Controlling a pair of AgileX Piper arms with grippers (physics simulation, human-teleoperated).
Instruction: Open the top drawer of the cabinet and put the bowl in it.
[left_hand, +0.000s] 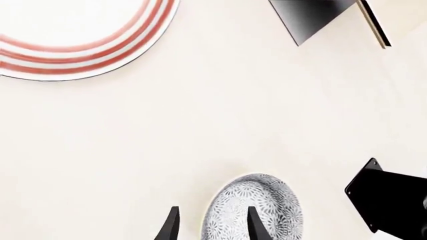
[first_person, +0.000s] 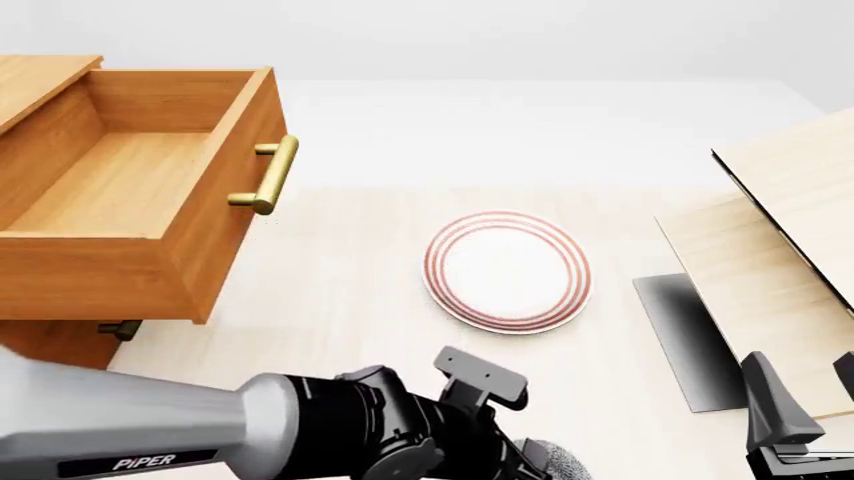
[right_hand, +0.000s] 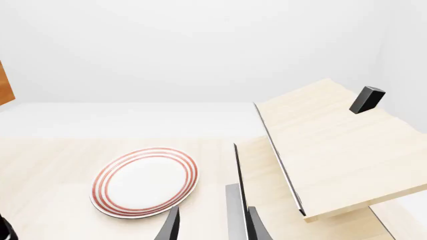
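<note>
The top drawer (first_person: 134, 200) of the cabinet (first_person: 54, 340) stands pulled out at the tabletop's (first_person: 347, 300) left edge, while the left pincer (left_hand: 212, 225), spread apart, straddles the rim of the bowl (left_hand: 267, 200) near the front edge, and the right pincer (right_hand: 212, 225) hangs parted and empty.

Setting: simulated domestic tabletop, blank white backdrop. Evidence: orange-brown wooden cabinet (first_person: 54, 340), red-ringed plate (first_person: 507, 270), speckled bowl (left_hand: 263, 205), pale light-wood furniture (first_person: 787, 240), all rendered flat and spotless.
</note>
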